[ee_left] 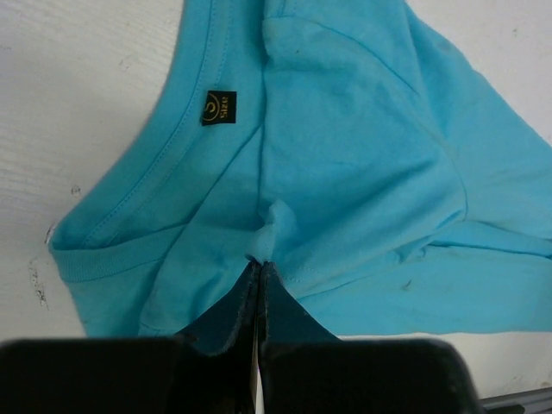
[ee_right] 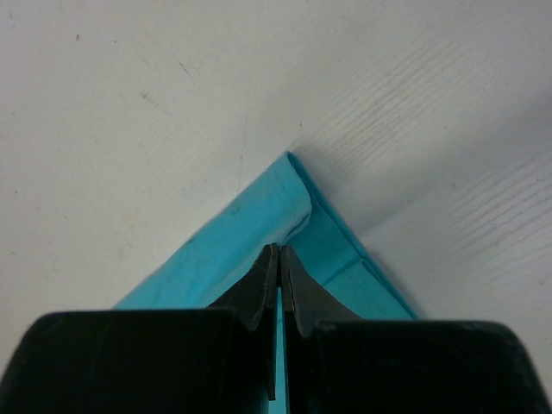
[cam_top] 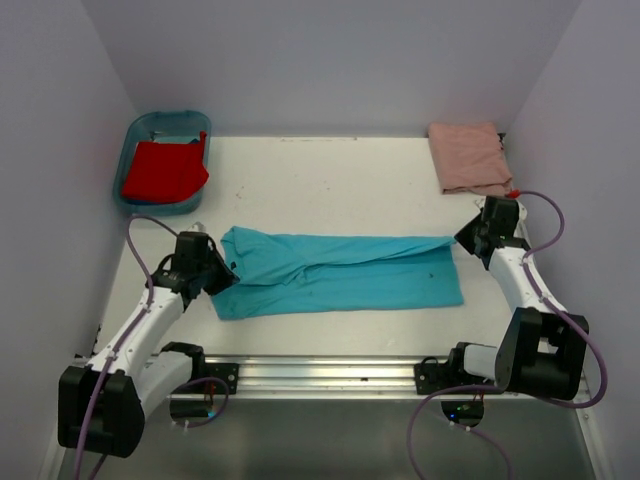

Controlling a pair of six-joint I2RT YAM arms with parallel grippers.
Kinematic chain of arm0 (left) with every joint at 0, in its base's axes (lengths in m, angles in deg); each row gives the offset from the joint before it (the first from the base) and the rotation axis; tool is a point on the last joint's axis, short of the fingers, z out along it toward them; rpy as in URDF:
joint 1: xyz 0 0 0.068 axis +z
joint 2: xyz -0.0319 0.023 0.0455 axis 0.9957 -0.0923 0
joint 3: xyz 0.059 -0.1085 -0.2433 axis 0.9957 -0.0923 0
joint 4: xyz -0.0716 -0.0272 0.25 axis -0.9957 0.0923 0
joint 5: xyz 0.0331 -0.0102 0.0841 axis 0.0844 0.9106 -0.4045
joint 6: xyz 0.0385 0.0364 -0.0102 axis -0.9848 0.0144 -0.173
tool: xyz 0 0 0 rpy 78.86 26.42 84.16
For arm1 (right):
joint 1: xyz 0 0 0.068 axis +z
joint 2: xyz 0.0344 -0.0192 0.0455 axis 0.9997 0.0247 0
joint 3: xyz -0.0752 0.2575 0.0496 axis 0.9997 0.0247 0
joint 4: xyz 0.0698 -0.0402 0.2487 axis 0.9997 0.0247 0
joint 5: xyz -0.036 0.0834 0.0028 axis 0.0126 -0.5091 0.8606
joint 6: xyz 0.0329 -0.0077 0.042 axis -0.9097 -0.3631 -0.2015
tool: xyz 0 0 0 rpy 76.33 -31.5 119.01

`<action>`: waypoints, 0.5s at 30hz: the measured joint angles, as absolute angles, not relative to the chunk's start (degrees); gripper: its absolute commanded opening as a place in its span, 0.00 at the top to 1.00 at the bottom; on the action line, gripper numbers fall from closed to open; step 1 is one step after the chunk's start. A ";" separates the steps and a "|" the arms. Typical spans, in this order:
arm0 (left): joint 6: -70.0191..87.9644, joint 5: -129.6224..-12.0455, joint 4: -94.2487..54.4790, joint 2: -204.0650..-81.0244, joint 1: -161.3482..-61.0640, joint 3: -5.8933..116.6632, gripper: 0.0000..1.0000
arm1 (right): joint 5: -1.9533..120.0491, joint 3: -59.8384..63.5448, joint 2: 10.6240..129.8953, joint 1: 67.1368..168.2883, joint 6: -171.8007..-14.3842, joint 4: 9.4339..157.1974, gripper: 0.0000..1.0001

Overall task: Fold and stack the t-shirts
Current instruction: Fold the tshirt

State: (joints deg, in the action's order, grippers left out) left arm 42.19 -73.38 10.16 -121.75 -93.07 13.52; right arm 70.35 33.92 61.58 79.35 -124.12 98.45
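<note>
A turquoise t-shirt (cam_top: 340, 275) lies stretched across the table's middle, partly folded lengthwise, its dark neck label (ee_left: 219, 107) at the left end. My left gripper (cam_top: 222, 262) is shut on the shirt's cloth near the collar (ee_left: 260, 260). At the shirt's far right corner my right gripper (cam_top: 462, 240) is shut on a pinch of the turquoise cloth (ee_right: 279, 250). A folded salmon-pink t-shirt (cam_top: 468, 157) rests at the back right. The red t-shirt (cam_top: 163, 171) lies in the blue tub.
The blue plastic tub (cam_top: 140, 135) stands at the back left corner. Grey walls close in the table on three sides. A metal rail (cam_top: 320, 375) runs along the near edge between the arm bases.
</note>
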 measured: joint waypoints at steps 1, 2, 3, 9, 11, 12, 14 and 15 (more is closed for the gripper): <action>42.19 -73.51 10.03 -122.03 -93.07 13.21 1.00 | 70.50 33.92 61.58 79.44 -124.12 98.58 1.00; 42.21 -73.75 9.90 -122.43 -93.07 12.76 1.00 | 70.66 33.92 61.58 79.59 -124.10 98.66 1.00; 42.21 -74.04 9.73 -122.67 -93.07 12.36 1.00 | 70.70 33.94 61.58 79.59 -124.04 98.71 1.00; 42.19 -75.41 9.18 -123.41 -93.07 12.10 1.00 | 71.73 34.46 61.58 80.03 -123.69 99.58 1.00; 42.19 -75.57 9.14 -123.43 -93.07 12.10 1.00 | 72.27 34.64 61.58 80.09 -123.69 100.59 1.00; 42.19 -75.61 9.11 -123.43 -93.07 12.10 1.00 | 72.67 34.66 61.58 80.14 -123.69 101.27 0.99; 42.04 -75.57 9.14 -123.41 -93.07 12.10 0.82 | 73.39 34.66 61.58 80.33 -123.82 102.84 0.70; 41.88 -75.46 9.16 -123.37 -93.07 12.10 0.71 | 73.85 34.64 61.58 80.42 -123.71 103.71 0.63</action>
State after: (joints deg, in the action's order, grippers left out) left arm 41.88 -75.46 9.16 -123.37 -93.07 12.10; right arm 73.85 34.64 61.58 80.42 -123.71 103.71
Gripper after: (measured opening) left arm 0.144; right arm 0.245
